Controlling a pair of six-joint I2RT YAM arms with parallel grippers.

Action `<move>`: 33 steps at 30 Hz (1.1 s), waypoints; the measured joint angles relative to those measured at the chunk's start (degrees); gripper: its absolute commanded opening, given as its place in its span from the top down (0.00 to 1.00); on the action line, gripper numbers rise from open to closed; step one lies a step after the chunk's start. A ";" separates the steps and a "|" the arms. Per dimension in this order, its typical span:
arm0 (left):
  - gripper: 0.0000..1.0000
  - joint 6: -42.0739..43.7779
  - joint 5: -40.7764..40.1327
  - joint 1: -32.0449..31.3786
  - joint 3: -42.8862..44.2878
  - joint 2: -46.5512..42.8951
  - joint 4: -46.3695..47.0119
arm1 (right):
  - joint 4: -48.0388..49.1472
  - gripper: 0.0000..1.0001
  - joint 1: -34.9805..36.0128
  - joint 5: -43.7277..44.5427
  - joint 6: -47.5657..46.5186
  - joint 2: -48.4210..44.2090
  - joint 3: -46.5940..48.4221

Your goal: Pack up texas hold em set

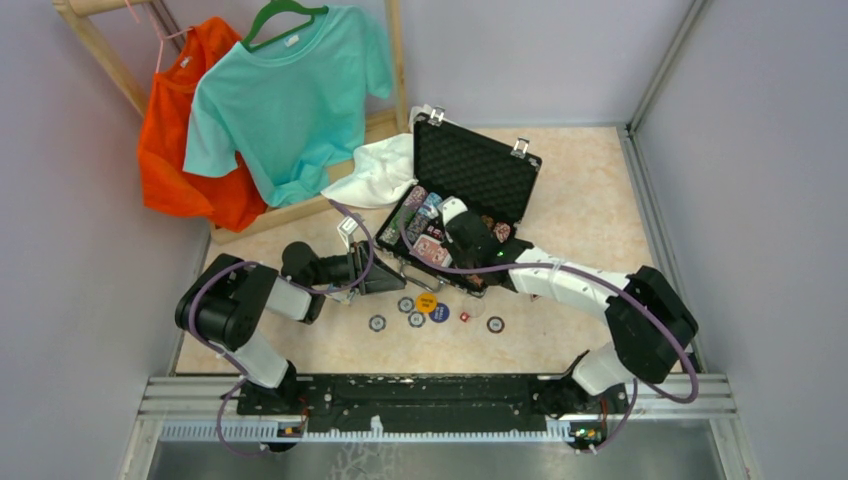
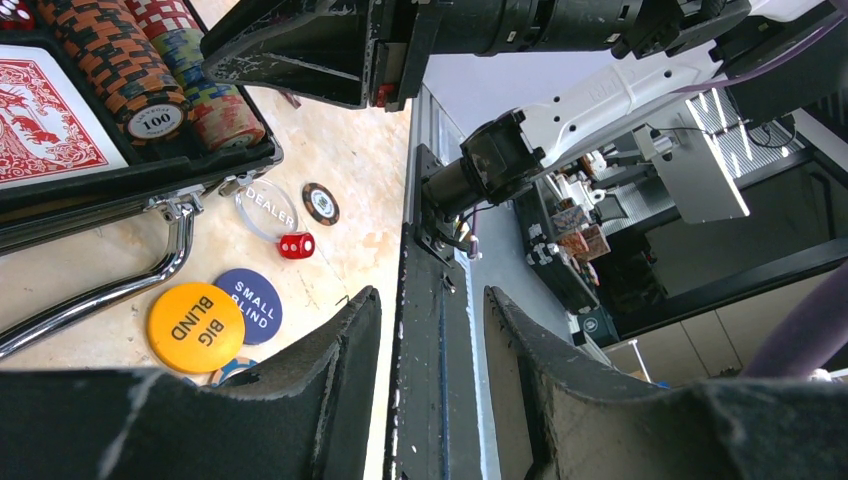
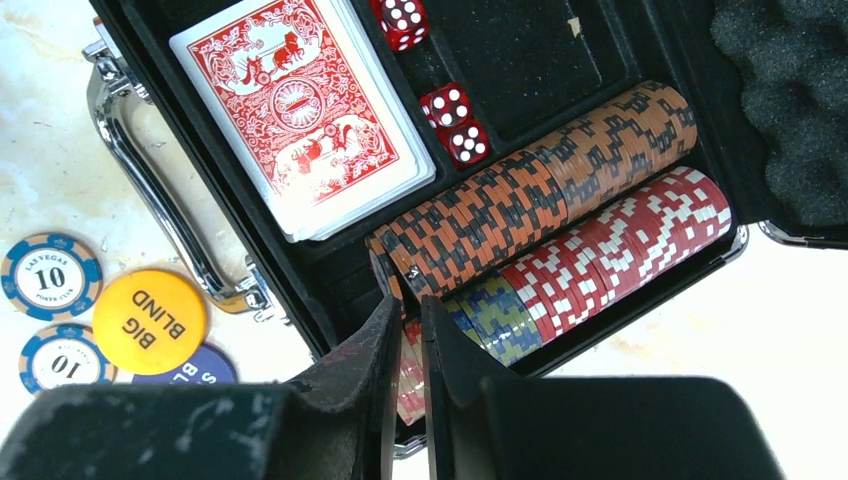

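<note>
The black case (image 1: 478,165) stands open mid-table, with chip rows (image 3: 530,200), a red deck (image 3: 300,110) and red dice (image 3: 455,120) inside. My right gripper (image 1: 475,268) hangs over the case's front right part. Its jaws (image 3: 408,310) are nearly closed and empty, above the end of the front chip row. My left gripper (image 1: 385,274) is open and empty (image 2: 432,312) by the case's front left corner. On the table in front lie the big blind button (image 2: 195,327), small blind button (image 2: 250,303), dealer button (image 2: 268,208), a red die (image 2: 296,245) and several loose chips (image 1: 377,323).
A white cloth (image 1: 375,172) lies against the case's left side. A wooden rack with an orange shirt (image 1: 175,140) and a teal shirt (image 1: 290,95) stands at the back left. Grey walls enclose the table. The black base rail (image 1: 430,395) runs along the near edge.
</note>
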 measured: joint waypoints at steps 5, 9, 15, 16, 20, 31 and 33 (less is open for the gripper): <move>0.48 -0.02 -0.07 0.00 0.00 0.02 0.00 | -0.85 0.91 0.22 -0.81 1.79 -1.73 0.00; 0.45 -0.20 -0.74 -0.02 -0.24 0.00 0.02 | -1.62 0.64 0.39 -1.64 5.20 -7.13 -1.40; 0.44 3.30 -4.37 -2.78 -0.96 -1.75 -1.31 | -9.86 0.39 0.37 -0.22 13.90 -19.50 -3.72; 0.43 5.57 -5.38 -4.31 -0.70 -3.15 -3.30 | -12.20 0.39 0.37 0.26 16.04 -20.96 -4.07; 0.31 18.69 -12.76 -12.70 3.93 -11.67 -21.33 | -19.23 0.38 1.01 2.38 23.91 -22.38 -6.54; 0.08 38.18 -33.42 -17.62 10.03 -25.70 -58.07 | -25.16 0.37 7.15 4.35 38.40 -18.40 -14.69; 0.07 39.01 -36.11 -17.66 10.03 -25.92 -60.87 | -24.50 0.38 7.17 4.31 39.32 -17.62 -15.72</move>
